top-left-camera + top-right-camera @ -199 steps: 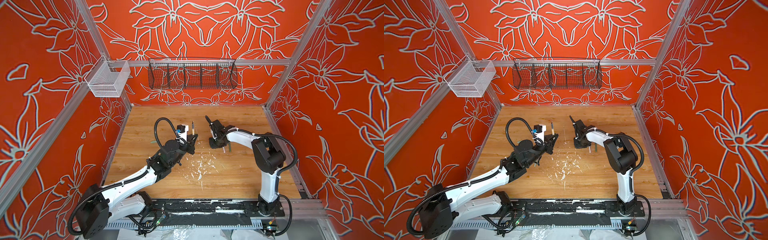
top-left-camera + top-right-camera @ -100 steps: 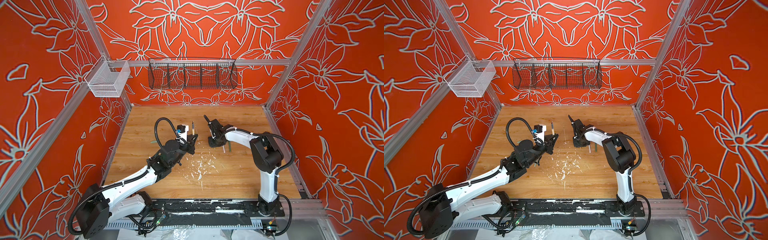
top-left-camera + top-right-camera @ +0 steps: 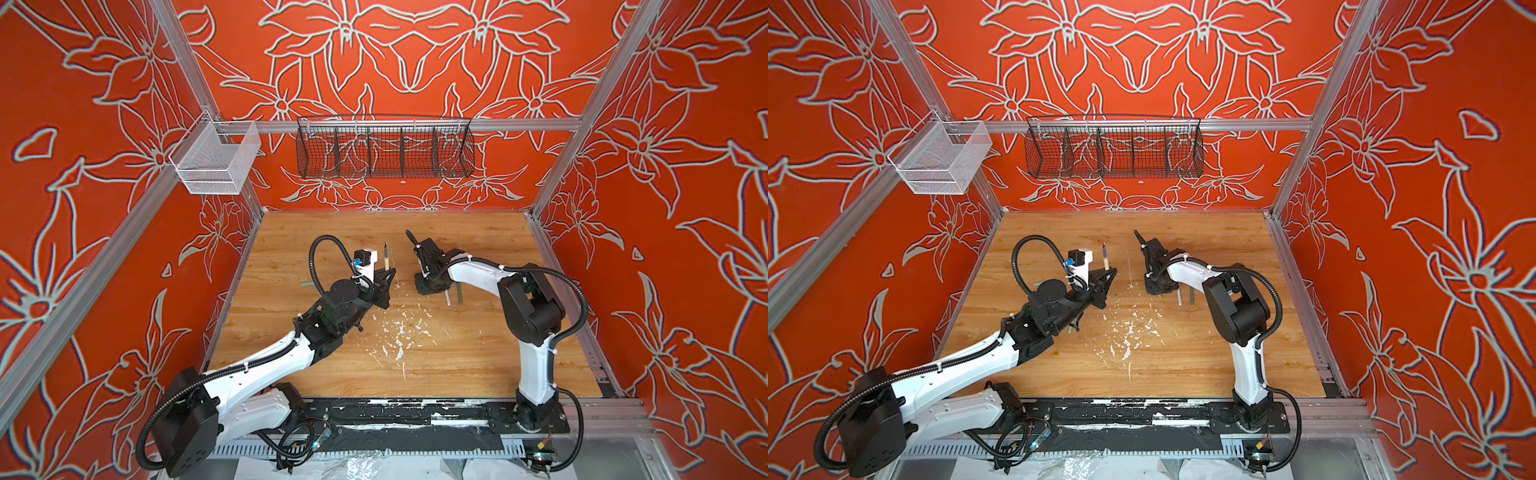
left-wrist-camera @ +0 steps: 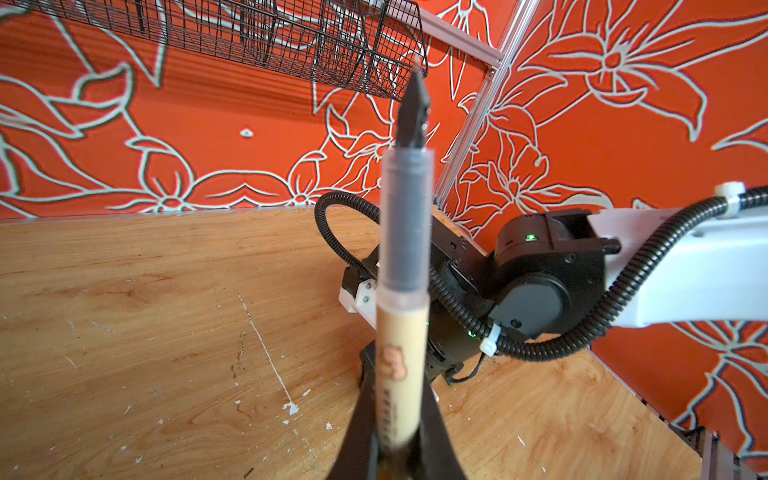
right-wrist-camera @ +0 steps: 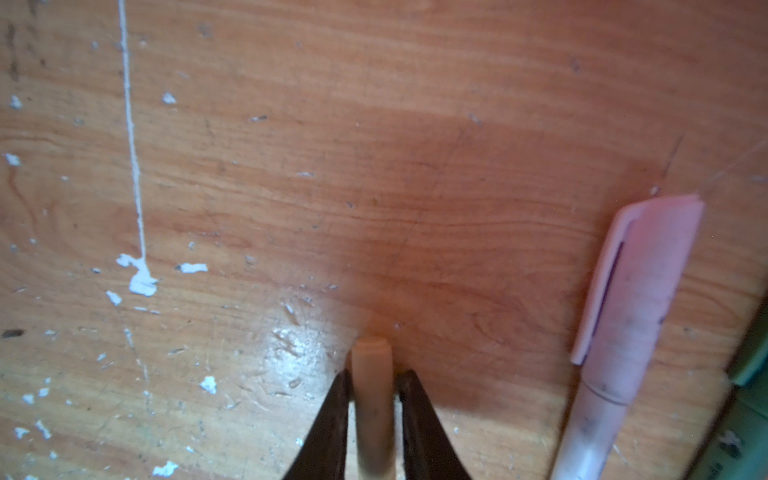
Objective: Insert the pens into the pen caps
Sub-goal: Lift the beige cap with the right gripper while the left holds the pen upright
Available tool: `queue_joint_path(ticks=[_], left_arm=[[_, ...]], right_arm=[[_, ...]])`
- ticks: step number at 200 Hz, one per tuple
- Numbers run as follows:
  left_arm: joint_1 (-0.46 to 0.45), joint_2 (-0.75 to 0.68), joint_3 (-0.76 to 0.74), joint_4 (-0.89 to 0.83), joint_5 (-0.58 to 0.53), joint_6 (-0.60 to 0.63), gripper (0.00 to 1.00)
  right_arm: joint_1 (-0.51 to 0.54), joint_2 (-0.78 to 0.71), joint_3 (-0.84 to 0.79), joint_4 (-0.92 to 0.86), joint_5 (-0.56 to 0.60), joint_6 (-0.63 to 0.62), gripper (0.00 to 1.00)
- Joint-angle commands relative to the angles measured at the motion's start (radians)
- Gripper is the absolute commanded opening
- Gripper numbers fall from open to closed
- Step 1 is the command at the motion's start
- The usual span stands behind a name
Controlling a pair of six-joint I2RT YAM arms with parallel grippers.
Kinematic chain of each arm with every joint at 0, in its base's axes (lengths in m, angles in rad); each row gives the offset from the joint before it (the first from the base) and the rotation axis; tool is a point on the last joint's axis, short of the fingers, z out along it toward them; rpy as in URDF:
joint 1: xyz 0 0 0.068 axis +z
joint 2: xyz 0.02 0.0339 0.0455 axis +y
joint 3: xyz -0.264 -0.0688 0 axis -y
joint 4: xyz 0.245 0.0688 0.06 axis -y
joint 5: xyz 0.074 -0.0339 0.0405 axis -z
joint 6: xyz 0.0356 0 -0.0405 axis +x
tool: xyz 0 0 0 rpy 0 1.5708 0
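My left gripper (image 3: 390,273) (image 4: 399,399) is shut on the lower barrel of a tan pen (image 3: 386,259) (image 4: 402,332), which stands upright with its dark tip up. In both top views my right gripper (image 3: 427,288) points down at the table, to the right of the pen. In the right wrist view the right gripper (image 5: 372,374) is shut on a tan pen cap (image 5: 371,353), whose end sticks out past the fingertips just above the wood. A pink pen with its pink cap (image 5: 636,282) on lies beside it. A dark green pen (image 3: 460,293) lies next to that.
A pale green stick (image 3: 307,284) lies on the table left of my left wrist. White paint flecks (image 3: 399,332) are scattered over the middle of the wooden table (image 3: 457,357). A black wire basket (image 3: 384,151) and a white mesh basket (image 3: 214,166) hang on the walls.
My right gripper has shifted slightly to the left over the table. The left arm and its pen have hardly moved.
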Motion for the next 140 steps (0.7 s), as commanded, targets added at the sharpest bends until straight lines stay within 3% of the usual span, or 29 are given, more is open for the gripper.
queue_joint_path(ticks=[1, 73, 140], left_arm=[[-0.003, -0.004, 0.031, 0.016, -0.002, 0.003, 0.0], [-0.003, -0.006, 0.03, 0.015, -0.005, 0.007, 0.0], [-0.003, -0.004, 0.028, 0.021, -0.003, 0.007, 0.0]], right_arm=[[0.018, 0.021, 0.023, -0.052, 0.014, -0.004, 0.24], [0.021, 0.06, 0.051, -0.069, 0.073, 0.001, 0.2], [0.021, 0.04, 0.055, -0.066, 0.047, -0.004, 0.16]])
